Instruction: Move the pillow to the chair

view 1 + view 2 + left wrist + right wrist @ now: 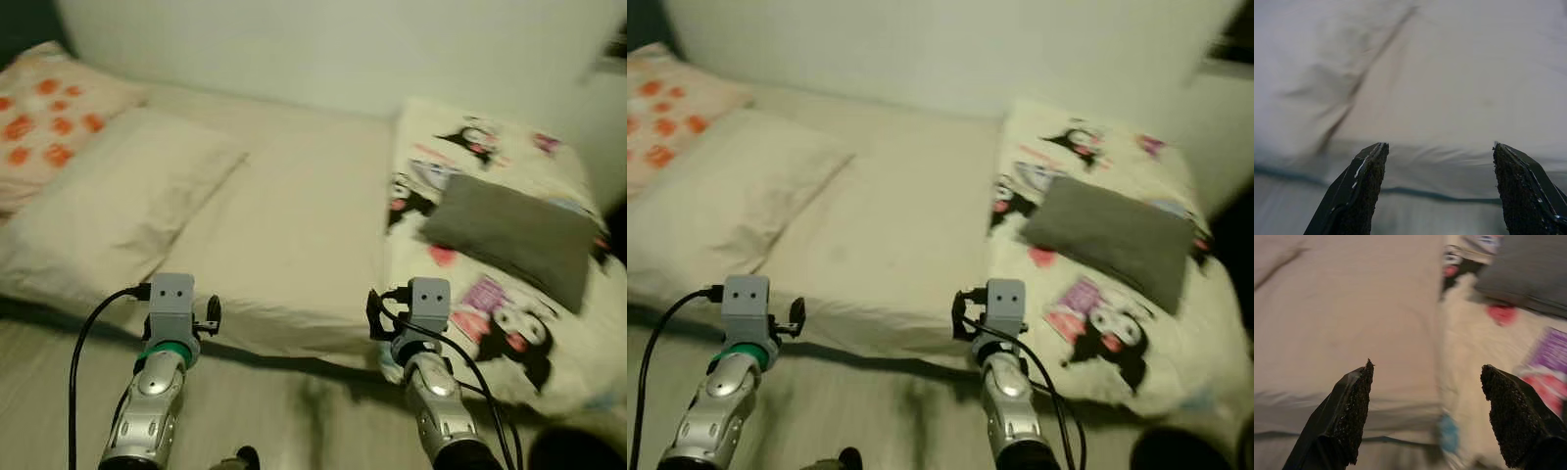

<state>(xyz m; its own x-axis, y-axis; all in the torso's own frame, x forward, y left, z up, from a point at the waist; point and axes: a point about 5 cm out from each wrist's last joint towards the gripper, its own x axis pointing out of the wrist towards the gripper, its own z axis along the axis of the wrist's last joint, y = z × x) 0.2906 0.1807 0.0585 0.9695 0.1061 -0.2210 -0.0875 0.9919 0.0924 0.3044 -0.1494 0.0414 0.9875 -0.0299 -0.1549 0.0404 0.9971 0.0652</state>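
So the cream pillow [113, 201] lies flat on the bed [294, 225], ahead of the left gripper [1437, 188] and off to its outer side, long axis running diagonally from the near bed edge up toward the wall [323, 49]. Beyond it, further out, sits an orange-spotted pillow [49, 113]. Both grippers hang just short of the mattress edge, over the floor [284, 406], holding nothing; the left one's fingers [1359, 186] are spread wide apart, and same for the right gripper [1425, 421]. Ahead of the right one and to its outer side there's a cartoon-print blanket [490, 294] with a grey cushion [514, 235] lying on top. Everything's a bit blurry.
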